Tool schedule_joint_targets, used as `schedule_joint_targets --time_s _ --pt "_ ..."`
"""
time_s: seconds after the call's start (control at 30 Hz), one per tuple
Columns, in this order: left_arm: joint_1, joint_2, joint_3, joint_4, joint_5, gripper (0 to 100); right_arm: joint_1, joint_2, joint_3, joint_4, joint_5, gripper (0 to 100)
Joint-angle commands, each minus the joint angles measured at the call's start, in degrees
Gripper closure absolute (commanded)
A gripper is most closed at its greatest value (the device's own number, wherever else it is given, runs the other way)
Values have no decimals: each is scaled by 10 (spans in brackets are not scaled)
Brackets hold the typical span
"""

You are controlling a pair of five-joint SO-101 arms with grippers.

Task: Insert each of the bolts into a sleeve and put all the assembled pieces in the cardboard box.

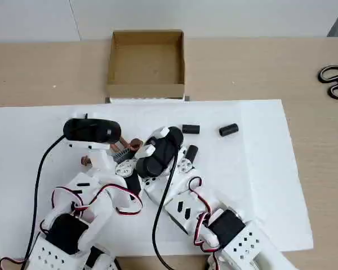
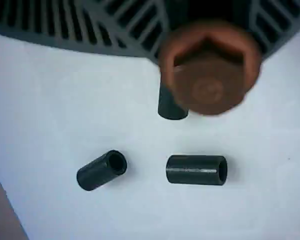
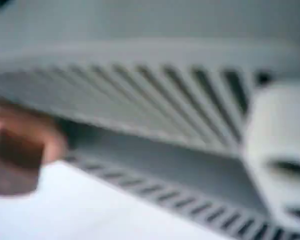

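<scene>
Pinching a brown hex-headed bolt (image 2: 210,75), the left gripper's (image 1: 128,149) ribbed jaws are closed. Smooth black tubular sleeves (image 2: 196,170) lie at its six o'clock. Right gripper (image 3: 120,145): cannot tell.

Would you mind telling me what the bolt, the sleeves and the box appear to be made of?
The bolt looks like brown plastic, perhaps printed: matt hexagonal head, no metallic shine. The sleeves seem black plastic or rubber, smooth with a faint sheen. The box is plain brown cardboard, matt.

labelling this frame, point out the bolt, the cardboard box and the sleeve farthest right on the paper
bolt (image 2: 210,82): left wrist view, hex head face
cardboard box (image 1: 145,90): high view, front wall
sleeve (image 1: 228,130): high view, its side
</scene>
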Motion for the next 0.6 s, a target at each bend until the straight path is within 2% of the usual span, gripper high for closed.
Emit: schedule_joint_targets --time_s 0.0,0.13,0.43,0.57 --pt "28 0 0 25 -3 846 8 -11 -73 -17 4 995" --pt "28 0 -2 24 -3 767 8 -11 -71 -16 2 995" --pt "27 4 -26 24 -25 765 8 -7 -67 -15 2 995" --pt "-20 4 -25 25 -64 767 8 -11 -56 -16 2 995"
